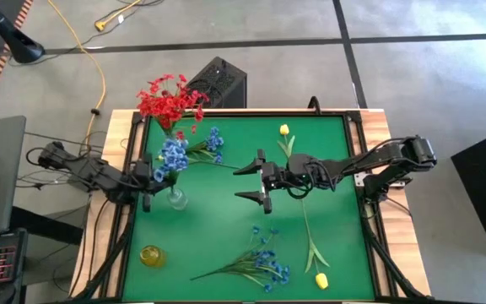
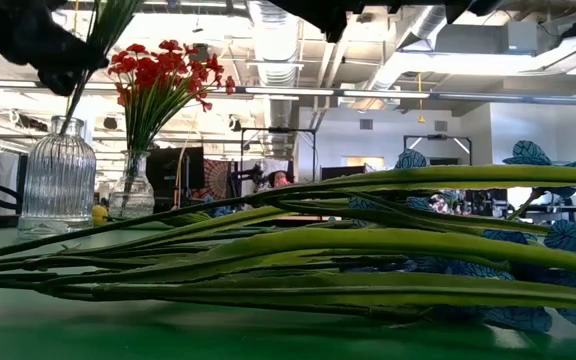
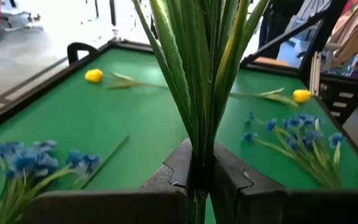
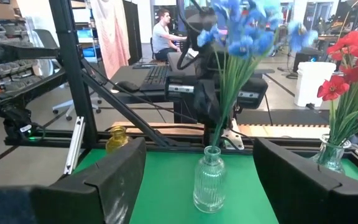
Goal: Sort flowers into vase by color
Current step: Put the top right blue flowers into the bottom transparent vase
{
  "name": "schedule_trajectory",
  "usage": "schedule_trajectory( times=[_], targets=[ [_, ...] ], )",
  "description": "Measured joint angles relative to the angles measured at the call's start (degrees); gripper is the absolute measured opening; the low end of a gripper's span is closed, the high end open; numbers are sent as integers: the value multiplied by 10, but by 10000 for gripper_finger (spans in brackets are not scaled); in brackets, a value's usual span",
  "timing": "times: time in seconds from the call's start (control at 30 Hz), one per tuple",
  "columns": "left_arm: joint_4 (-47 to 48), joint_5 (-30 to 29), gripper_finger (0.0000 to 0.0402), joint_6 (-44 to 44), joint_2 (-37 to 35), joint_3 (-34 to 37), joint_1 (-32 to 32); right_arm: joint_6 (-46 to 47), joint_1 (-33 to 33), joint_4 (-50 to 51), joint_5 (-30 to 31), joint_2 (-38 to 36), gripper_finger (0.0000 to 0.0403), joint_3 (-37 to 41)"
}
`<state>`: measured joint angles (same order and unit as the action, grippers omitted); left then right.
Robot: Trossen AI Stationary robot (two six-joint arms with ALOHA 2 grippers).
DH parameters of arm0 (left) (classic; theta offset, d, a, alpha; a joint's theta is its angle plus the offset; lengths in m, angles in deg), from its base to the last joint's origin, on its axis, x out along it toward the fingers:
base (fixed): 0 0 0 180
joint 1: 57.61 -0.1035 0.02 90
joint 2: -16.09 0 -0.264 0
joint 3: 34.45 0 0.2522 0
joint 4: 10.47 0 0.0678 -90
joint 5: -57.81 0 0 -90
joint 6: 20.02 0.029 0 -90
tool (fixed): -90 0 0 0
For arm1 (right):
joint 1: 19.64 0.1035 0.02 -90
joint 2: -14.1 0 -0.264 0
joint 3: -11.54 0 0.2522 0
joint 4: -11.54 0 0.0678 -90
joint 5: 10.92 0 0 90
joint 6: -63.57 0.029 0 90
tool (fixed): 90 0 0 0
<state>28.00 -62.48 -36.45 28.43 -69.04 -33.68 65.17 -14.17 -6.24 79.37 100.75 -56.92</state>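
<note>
My left gripper (image 1: 150, 177) is shut on a spray of blue flowers (image 1: 173, 156) and holds it upright over a clear ribbed vase (image 4: 209, 180) on the table's left side. The stems' lower ends (image 4: 213, 144) reach the vase's mouth. Red flowers (image 1: 169, 103) stand in a second clear vase (image 4: 331, 155) at the far left. Another blue spray (image 1: 213, 143) lies flat on the cloth beside them, and a third (image 1: 260, 262) lies near the front edge. Two yellow tulips (image 1: 283, 129) (image 1: 321, 280) lie on the mat. My right gripper (image 1: 245, 181) stands open at mid-table, facing the vases. My left gripper pinches the blue spray's bundle of green stems (image 3: 199, 158) between its two fingers, low on the stems and well below the blossoms. The fingers come nearly level from the table's left side and lie across the stems. The spray stands upright, its stem ends at the clear vase's mouth.
A small yellow vase (image 1: 151, 255) stands at the near left corner of the green mat (image 1: 226, 219). A raised frame edges the mat. Desks, monitors and a seated person (image 4: 161, 31) show beyond the table.
</note>
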Motion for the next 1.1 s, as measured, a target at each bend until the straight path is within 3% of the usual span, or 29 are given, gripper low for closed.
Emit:
schedule_trajectory(
  times=[0.43, 0.87, 0.97, 1.1],
  targets=[
    [0, 20, 30, -23, 0, 3, 0, 4, 0, 12, 0, 0, 322, 0],
    [37, 60, 184, -157, 0, -29, 0, 3, 0, 13, 0, 0, 322, 0],
    [57, 62, 204, -203, 0, -37, 0, 1, 0, 13, 0, 0, 322, 0],
    [98, 111, 210, -254, 0, -53, 0, 0, -3, 13, -1, 0, 322, 0]
  ],
)
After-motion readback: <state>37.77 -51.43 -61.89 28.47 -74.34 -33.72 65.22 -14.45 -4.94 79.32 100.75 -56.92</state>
